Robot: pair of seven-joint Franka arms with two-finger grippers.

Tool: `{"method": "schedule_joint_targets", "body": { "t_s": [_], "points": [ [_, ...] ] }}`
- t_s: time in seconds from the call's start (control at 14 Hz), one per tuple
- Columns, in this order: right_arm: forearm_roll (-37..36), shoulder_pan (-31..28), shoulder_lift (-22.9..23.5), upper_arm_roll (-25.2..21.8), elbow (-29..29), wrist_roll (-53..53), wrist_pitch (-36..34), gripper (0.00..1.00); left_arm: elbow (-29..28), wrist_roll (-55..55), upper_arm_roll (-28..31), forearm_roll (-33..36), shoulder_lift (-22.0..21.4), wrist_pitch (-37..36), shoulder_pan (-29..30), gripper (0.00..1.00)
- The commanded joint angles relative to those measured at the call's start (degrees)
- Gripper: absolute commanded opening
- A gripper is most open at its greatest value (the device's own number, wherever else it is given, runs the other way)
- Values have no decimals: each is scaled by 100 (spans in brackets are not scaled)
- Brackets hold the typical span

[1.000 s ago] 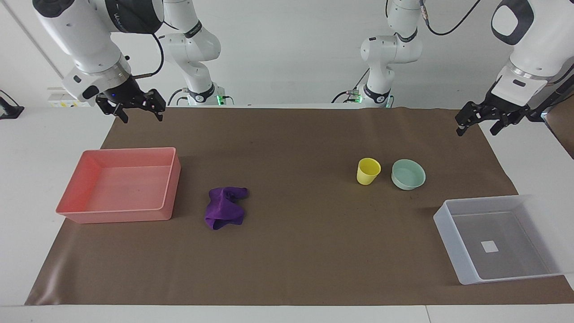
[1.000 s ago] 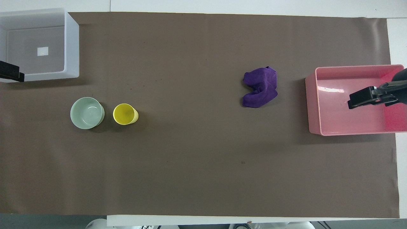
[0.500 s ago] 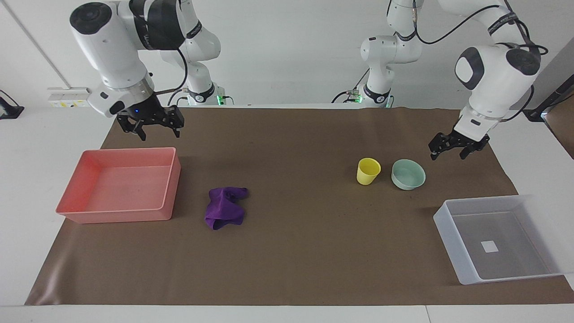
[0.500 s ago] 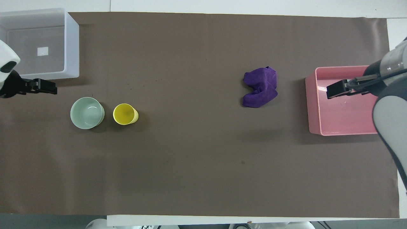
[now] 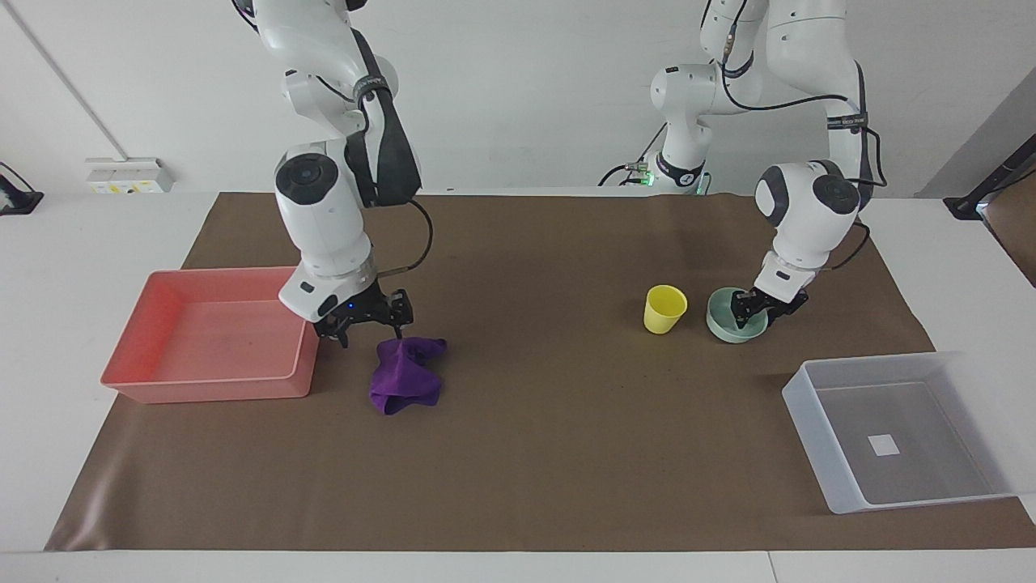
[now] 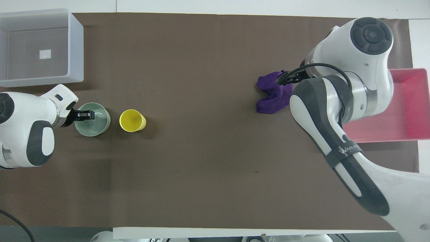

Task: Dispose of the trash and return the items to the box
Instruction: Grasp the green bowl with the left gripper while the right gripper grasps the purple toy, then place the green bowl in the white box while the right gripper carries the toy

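Observation:
The purple rag (image 5: 405,376) lies crumpled on the brown mat beside the pink tray; it also shows in the overhead view (image 6: 270,101). My right gripper (image 5: 368,328) is open and high over the rag's edge nearest the robots, not touching the cloth; overhead it shows as a dark tip (image 6: 284,79). The yellow cup (image 5: 664,308) stands upright next to the mint-green bowl (image 5: 723,322). My left gripper (image 5: 759,314) is open and down at the bowl's rim, on the side away from the cup. The translucent box (image 5: 817,421) stands empty, with its white label showing.
The pink tray (image 5: 235,271) stands empty at the right arm's end of the table, close to the right gripper. The box (image 6: 76,43) is farther from the robots than the bowl (image 6: 97,121) and the cup (image 6: 132,120). A brown mat (image 5: 550,453) covers the table.
Both arms have swung down from high at the table's ends. The right gripper came past the pink tray to above the rag's edge. The left gripper came down onto the bowl's rim.

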Motion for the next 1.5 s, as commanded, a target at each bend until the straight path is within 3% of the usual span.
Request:
{"method": "schedule_joint_targets", "body": {
  "t_s": [0.0,0.07,0.21,0.29,0.36,0.43,0.5,0.57,0.79,0.93,1.0,1.14,1.21,1.29,1.43],
  "points": [
    [99,117,419,8,-17,354,550,92,220,-92,46,-18,-22,-155,-53,0],
    [99,213,464,8,-174,407,726,88,500,-92,55,-18,-13,-557,-44,0],
    [99,187,429,8,-569,373,1069,58,1438,-118,55,-18,-92,-1889,-17,0],
    [99,187,420,8,-623,373,1053,47,2244,-127,64,-79,-14,-2741,-9,0],
    [99,187,411,8,-624,373,1001,36,3157,-162,99,-314,248,-3489,9,0],
    [99,196,411,8,-615,390,1000,22,4097,-162,134,-795,799,-3975,183,0],
    [99,196,411,0,-597,399,983,12,4654,-162,151,-1087,1005,-4084,472,0],
    [99,187,411,0,-554,417,965,2,4817,-162,143,-1160,1268,-4007,631,0],
    [99,161,271,0,-326,426,625,0,5318,-144,143,-1160,2260,-2999,1089,0],
    [91,152,43,0,-10,417,1,0,6062,-153,143,-1160,3024,-2776,1265,0],
    [91,152,-88,0,131,425,-289,0,6179,-136,152,-1143,3237,-2549,1301,0],
    [47,82,-326,-61,465,426,-930,0,5771,-83,143,-907,3397,-1568,1311,0],
    [-6,-23,-414,-62,632,408,-1238,0,5402,-74,143,-784,3380,-1067,1275,26],
    [-15,-163,-484,-62,781,356,-1528,0,5294,-65,143,-756,3371,-870,1257,95],
    [-67,-462,-643,-71,967,67,-1951,0,5633,-83,143,-703,3371,-1593,1249,100]
  ]
}}
